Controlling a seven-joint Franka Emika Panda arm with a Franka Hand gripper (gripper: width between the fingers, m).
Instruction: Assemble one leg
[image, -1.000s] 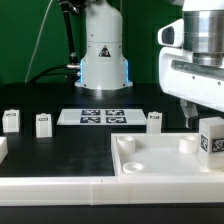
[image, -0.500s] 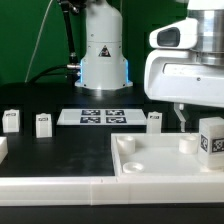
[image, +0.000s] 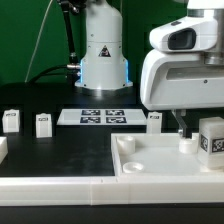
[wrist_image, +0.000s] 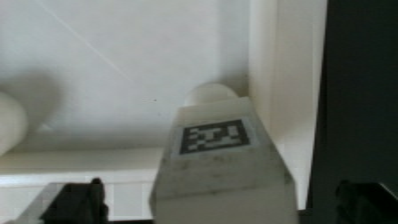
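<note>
Several small white legs with tags stand on the black table: two at the exterior view's left (image: 11, 121) (image: 43, 124) and one in the middle (image: 154, 120); another stands at the right edge (image: 211, 138) in the corner of the large white square piece (image: 150, 165). My gripper (image: 183, 125) hangs low over that piece's right side. In the wrist view a leg (wrist_image: 217, 140) with its tag facing the camera lies between my two dark fingertips (wrist_image: 75, 202). The gripper (wrist_image: 222, 205) is open, with gaps on both sides of the leg.
The marker board (image: 100, 116) lies flat at the back middle in front of the arm's base (image: 103, 55). A low white wall (image: 60, 188) runs along the table's front edge. A round socket (image: 186, 144) sticks up on the square piece.
The gripper has turned in place over the white square piece. The legs and the marker board have not moved.
</note>
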